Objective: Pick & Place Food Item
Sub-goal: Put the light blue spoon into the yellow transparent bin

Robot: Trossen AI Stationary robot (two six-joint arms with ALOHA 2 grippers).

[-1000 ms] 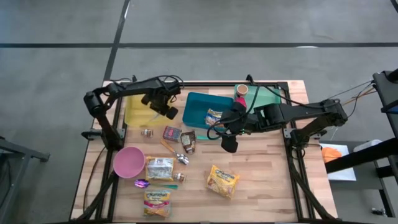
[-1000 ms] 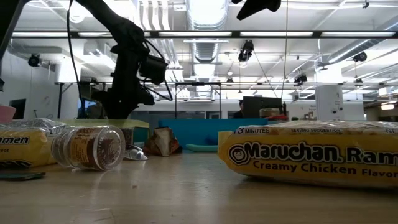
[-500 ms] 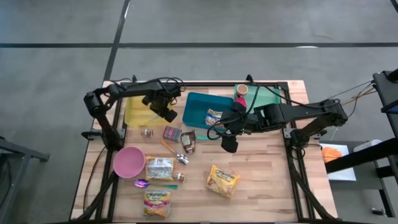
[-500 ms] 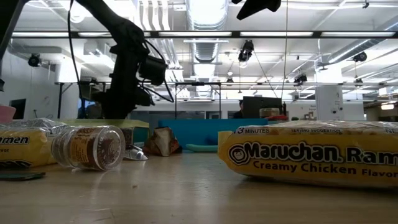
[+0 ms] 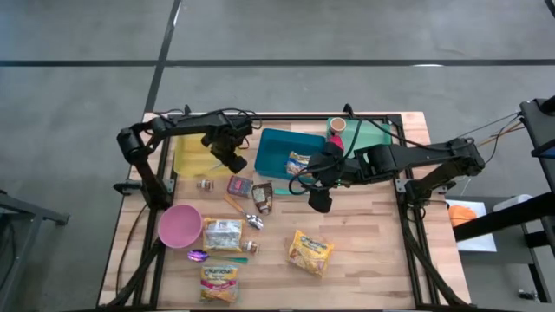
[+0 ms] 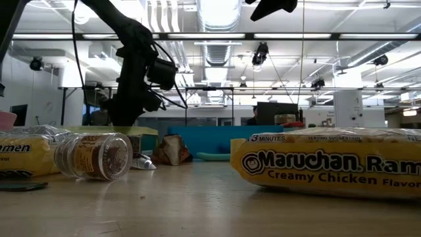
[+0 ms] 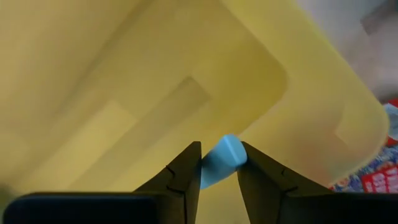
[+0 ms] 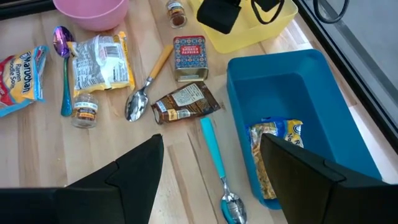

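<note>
Pink bowl, purple spoon, teal-handled spoon, green tray at table's back edge

Wood-plank table; smooth plastic yellow bin; glossy ramen packet.

both arms are matte black, jointed tubes with loose black cables looped alongside; the left gripper has dark, wedge-shaped fingers with faint seams.
</note>
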